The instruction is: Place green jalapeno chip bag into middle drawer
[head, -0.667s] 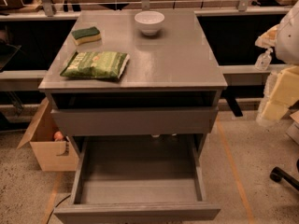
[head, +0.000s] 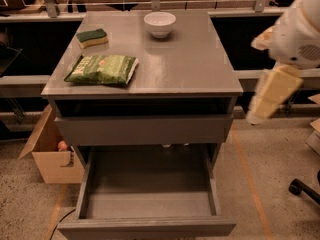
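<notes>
Grey table (head: pixel 190 59) fills my feed, with the middle drawer (head: pixel 150 199) pulled out low in front. My pincer (head: pixel 272 96) hangs off the table's right side; whether it is wide or narrow I cannot tell. The green jalapeno chip bag (head: pixel 102 69) lies flat front-left on top, and the sponge (head: pixel 92 37) sits behind it.

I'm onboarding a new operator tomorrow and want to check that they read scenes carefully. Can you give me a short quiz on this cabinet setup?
1. True or false: the green jalapeno chip bag lies inside the middle drawer.
2. The middle drawer is: A shut; B pulled out; C taken off the cabinet.
3. Fill in: in the camera view the gripper hangs off the cabinet's ___ side, touching nothing.

Key
1. False: the bag lies on the cabinet top, near the sponge.
2. B.
3. Right.
</notes>
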Robot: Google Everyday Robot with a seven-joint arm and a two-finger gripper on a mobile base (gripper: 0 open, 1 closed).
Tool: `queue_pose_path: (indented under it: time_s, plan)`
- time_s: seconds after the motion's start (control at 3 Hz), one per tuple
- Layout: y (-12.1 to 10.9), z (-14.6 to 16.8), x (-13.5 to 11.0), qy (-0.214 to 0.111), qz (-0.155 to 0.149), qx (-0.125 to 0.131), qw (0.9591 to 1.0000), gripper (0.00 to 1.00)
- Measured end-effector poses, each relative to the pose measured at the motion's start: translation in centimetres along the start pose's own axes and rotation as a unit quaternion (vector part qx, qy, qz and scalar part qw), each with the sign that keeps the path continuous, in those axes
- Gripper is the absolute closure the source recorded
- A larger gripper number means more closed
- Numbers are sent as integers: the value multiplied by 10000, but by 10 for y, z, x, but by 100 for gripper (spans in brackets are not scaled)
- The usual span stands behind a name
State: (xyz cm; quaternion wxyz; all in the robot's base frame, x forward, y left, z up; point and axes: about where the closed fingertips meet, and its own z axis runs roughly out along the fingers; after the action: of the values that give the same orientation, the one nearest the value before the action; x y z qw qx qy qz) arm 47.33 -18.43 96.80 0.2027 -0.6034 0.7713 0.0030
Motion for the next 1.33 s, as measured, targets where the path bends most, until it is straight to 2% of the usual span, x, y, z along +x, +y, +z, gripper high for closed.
queue_pose_path:
  time_s: [0.33, 0.67, 1.33]
  plan:
    - [-39, 57, -57, -929, 24, -210, 9954, 0]
    - [-69, 96, -99, -1544, -24, -331, 9875, 0]
    - [-69, 105, -101, -1612, 35, -357, 9863, 0]
